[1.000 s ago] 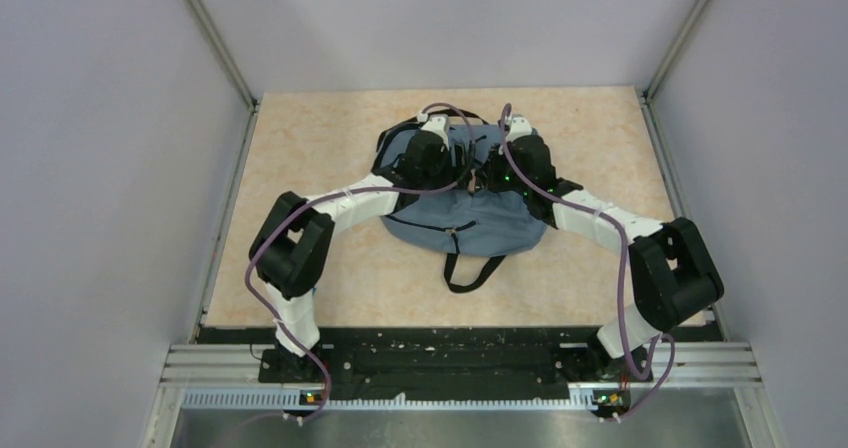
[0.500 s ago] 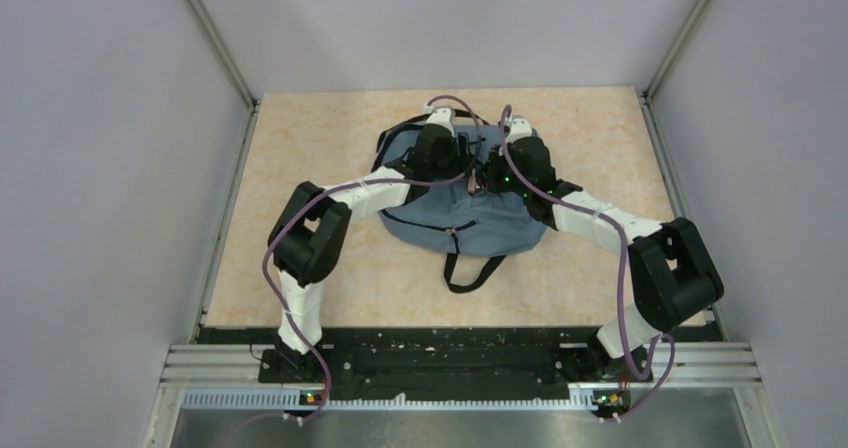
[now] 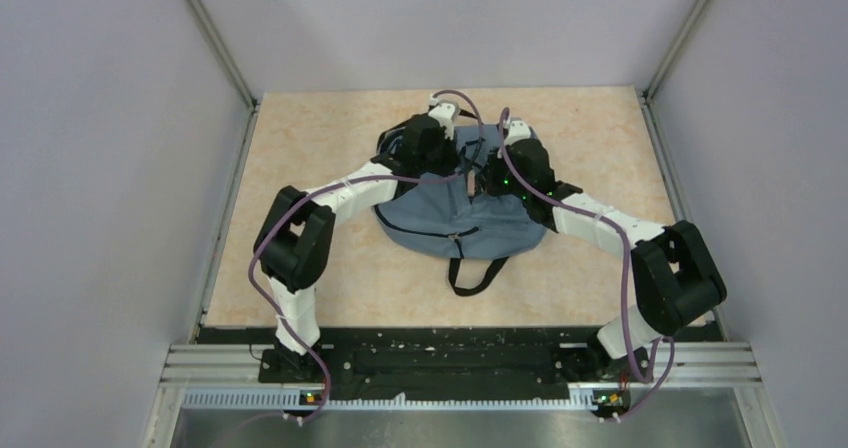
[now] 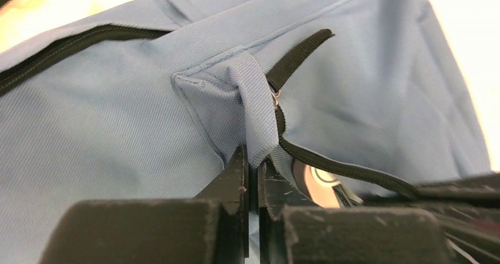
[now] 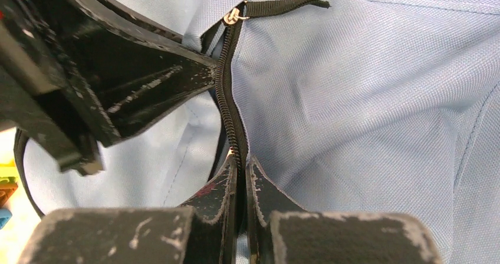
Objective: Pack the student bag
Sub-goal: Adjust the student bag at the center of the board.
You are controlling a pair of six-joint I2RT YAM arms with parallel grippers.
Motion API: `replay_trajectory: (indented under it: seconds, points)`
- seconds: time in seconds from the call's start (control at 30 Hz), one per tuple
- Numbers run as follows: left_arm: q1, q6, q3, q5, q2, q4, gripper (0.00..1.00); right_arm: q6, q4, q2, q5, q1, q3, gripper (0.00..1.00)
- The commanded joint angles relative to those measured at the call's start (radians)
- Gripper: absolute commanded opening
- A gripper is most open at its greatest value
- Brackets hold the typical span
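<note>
bag: student bag (image 3: 455, 218), slate-blue, lies flat at centre of top view on the tan table (image 3: 300, 138), front pocket up, black strap loop (image 3: 470, 273) trailing toward bottom of frame
bag look: soft, slack, creased; black zip (image 5: 227, 99) runs up the middle of right wrist view to a small metal ring (image 5: 234, 16) near the top edge; a gap shows beside the zip in left wrist view, so prob part open
change: left gripper (image 4: 252, 175) stood wide apart a sec ago, now its jaws are pinched together on the blue fabric edge beside the zip; left elbow is about where it was in top view
no change: right gripper (image 5: 242, 175) jaws clamped on the zip edge, lower centre of its view, same as a sec ago
meaning: both edges of the open zip held, one per gripper, so looks set to work the zip opening; which way, can't tell
contents: nothing id'able inside from these views
</note>
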Motion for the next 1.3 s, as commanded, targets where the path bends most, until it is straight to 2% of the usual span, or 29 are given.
replay_trajectory:
  seconds: [0.0, 0.2, 0.3, 0.37, 0.5, 0.7, 0.8, 1.03, 1.27]
  points:
    - [0.042, -0.005, 0.011, 0.333, -0.101, 0.043, 0.00, -0.010, -0.040, -0.005, 0.013, 0.032, 0.003, 0.03]
    - [0.097, -0.150, -0.007, 0.590, -0.089, 0.135, 0.00, 0.053, 0.005, 0.079, -0.058, 0.043, -0.005, 0.03]
    - [0.124, -0.194, -0.031, 0.650, -0.090, 0.193, 0.00, 0.064, 0.013, 0.100, -0.097, 0.043, -0.002, 0.06]
    - [0.132, -0.178, -0.031, 0.645, -0.089, 0.167, 0.00, 0.061, 0.006, 0.076, -0.111, 0.043, 0.003, 0.12]
    - [0.144, -0.141, -0.031, 0.624, -0.087, 0.121, 0.00, 0.030, -0.034, -0.041, -0.135, 0.043, 0.013, 0.32]
    - [0.147, -0.099, -0.034, 0.611, -0.095, 0.092, 0.00, -0.042, -0.135, -0.172, -0.111, 0.019, 0.057, 0.54]
    - [0.148, -0.084, -0.038, 0.601, -0.096, 0.084, 0.00, -0.036, -0.125, -0.188, -0.143, -0.034, 0.063, 0.60]
    - [0.147, -0.074, -0.071, 0.599, -0.102, 0.113, 0.00, 0.035, 0.001, -0.068, -0.165, -0.115, 0.108, 0.60]
    - [0.148, -0.070, -0.091, 0.591, -0.108, 0.113, 0.00, 0.206, 0.196, 0.101, -0.198, -0.157, 0.151, 0.58]
